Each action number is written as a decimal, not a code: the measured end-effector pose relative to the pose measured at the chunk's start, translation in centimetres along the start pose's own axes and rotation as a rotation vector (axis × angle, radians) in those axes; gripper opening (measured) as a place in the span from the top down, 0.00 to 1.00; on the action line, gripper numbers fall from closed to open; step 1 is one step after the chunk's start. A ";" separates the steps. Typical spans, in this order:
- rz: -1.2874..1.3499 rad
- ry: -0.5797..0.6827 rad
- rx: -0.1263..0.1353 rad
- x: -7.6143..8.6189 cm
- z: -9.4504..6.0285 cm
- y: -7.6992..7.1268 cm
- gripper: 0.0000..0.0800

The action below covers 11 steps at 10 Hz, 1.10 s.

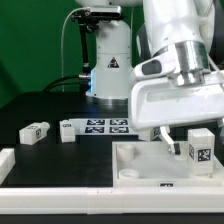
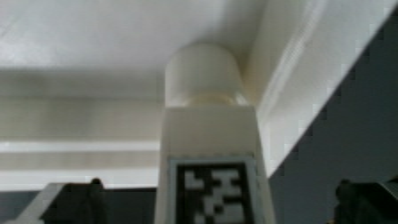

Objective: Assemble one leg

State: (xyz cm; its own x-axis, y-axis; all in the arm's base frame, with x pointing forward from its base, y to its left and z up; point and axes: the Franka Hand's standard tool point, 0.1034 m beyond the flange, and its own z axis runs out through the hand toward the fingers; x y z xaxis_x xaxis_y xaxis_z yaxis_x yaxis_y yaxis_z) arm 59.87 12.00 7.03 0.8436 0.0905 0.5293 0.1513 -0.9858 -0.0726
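Observation:
A leg, a stubby white peg with a black-and-white tag, stands upright at the corner of the large white rimmed panel on the exterior view's right. My gripper is low around it. In the wrist view the leg runs down the middle, with its rounded end against the panel's inner corner. The dark fingertips stand well off on both sides, so the jaws are open and not touching it. Two more legs lie loose on the table at the exterior view's left.
The marker board lies behind the panel in the middle of the table. A white part sits at the exterior view's left edge. The arm's base stands at the back. The arm's white body hangs over the panel's right half.

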 end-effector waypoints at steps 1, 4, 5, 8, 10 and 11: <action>-0.003 0.005 -0.001 0.4 -0.6 0.0 0.19; -0.004 -0.023 0.004 0.5 -0.8 -0.1 0.19; -0.003 -0.025 0.004 0.5 -0.8 0.0 0.19; 0.015 -0.326 0.050 0.8 -0.1 0.3 0.19; 0.020 -0.535 0.085 0.2 -0.4 0.2 0.19; 0.023 -0.615 0.103 0.7 -0.4 0.1 0.19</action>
State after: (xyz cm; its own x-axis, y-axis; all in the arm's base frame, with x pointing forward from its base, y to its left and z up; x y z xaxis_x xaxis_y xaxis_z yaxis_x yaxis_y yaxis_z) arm 60.24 11.86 7.70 0.9849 0.1645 -0.0545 0.1527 -0.9725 -0.1758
